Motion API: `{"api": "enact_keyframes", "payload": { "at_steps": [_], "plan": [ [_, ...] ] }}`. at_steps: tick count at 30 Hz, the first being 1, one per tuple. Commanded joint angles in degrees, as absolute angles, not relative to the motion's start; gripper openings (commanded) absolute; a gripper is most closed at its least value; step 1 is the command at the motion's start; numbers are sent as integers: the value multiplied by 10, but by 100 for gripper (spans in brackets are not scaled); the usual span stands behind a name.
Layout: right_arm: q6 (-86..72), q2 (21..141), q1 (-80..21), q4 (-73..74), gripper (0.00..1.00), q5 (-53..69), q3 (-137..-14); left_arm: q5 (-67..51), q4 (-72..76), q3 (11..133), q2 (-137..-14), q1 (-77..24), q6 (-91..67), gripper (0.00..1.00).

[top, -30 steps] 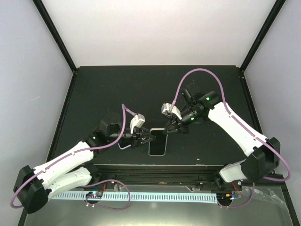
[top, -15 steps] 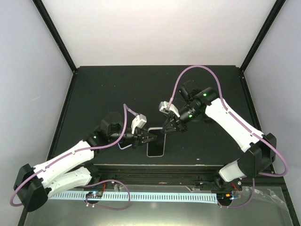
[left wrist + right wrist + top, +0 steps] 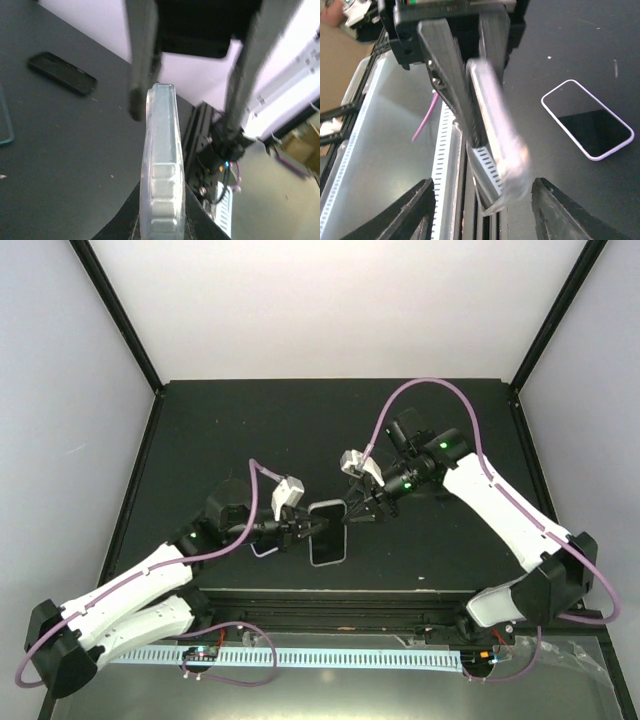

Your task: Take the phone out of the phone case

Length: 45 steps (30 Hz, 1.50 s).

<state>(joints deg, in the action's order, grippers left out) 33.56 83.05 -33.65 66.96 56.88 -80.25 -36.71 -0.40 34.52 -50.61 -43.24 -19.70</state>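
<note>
Phone case [image 3: 329, 535] clamped by left end effector [image 3: 306, 528]; right end effector [image 3: 351, 512] spread apart, to be closed squarely on opposite edge.

The phone case [image 3: 328, 530] sits between left fingers [image 3: 303, 529] and right fingers [image 3: 357, 513], table [image 3: 250, 430] beneath.

You've got two white robot arms [image 3: 130, 585] [image 3: 500, 505], one clear plastic phone case [image 3: 161, 160], one lavender-rimmed dark-screened phone [image 3: 587, 120] and one flat black phone [image 3: 61, 73].

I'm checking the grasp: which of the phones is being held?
The clear-cased phone, clamped in the left hand; the lilac-rimmed phone and the black one lie flat on the table.
</note>
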Motion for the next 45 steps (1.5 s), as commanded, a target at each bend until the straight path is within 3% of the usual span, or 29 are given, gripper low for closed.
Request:
{"api": "enact_keyframes", "payload": {
  "at_steps": [1,9,16,25,41,45],
  "plan": [
    [290,765,-331,592,56,542,-767,-262,70,369,-462,-414,-284,2],
    [315,718,-328,565,64,546,-688,-332,346,294,-454,-397,-390,2],
    [387,719,-343,622,59,550,-685,-395,393,305,-481,-394,-392,2],
    [413,717,-396,642,37,542,-696,-460,391,326,-504,-389,-390,2],
    [434,663,-435,631,40,486,-662,-502,391,335,-508,-370,-418,2],
    [432,656,-436,622,33,488,-657,-512,401,334,-515,-369,-430,2]
  ]
}}
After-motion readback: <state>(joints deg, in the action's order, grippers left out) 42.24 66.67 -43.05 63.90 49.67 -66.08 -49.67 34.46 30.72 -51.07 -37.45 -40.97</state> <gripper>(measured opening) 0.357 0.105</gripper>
